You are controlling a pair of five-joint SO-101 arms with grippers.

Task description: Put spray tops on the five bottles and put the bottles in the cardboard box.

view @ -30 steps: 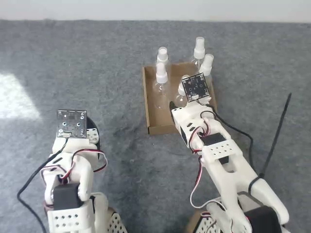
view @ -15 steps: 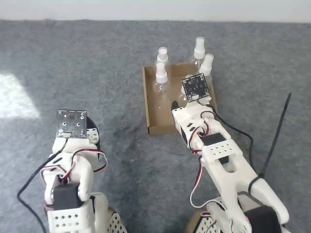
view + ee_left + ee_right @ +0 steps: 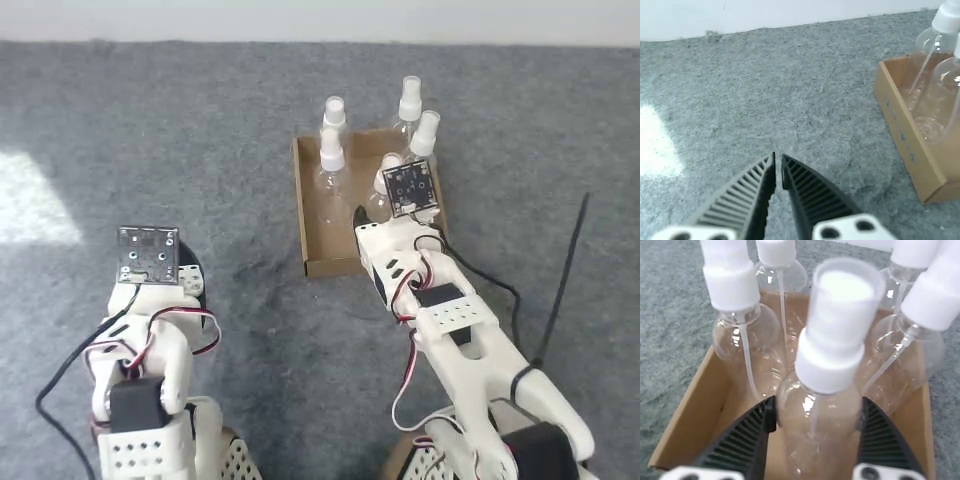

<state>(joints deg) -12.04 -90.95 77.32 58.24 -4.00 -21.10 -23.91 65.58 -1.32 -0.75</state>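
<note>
The cardboard box [image 3: 305,215] lies on the grey carpet ahead of the right arm. Clear bottles with white spray tops stand upright in it: one [image 3: 331,165] at its left, one [image 3: 425,130] at the far right. My right gripper [image 3: 815,412] is part open around a capped bottle [image 3: 827,390] inside the box, a finger [image 3: 752,432] on either side of its body. Two more capped bottles [image 3: 334,113] [image 3: 410,100] stand at the box's far edge; I cannot tell whether inside or just behind. My left gripper [image 3: 778,162] hangs shut over bare carpet, left of the box [image 3: 905,145].
A black cable [image 3: 565,275] runs along the carpet right of the right arm. A bright light patch [image 3: 30,210] lies at the far left. The box's brown wall [image 3: 690,420] is close to the bottle between the right gripper's fingers.
The right arm's wrist has shifted slightly to the right, so more of the bottle's white top shows. The left arm has not moved.
</note>
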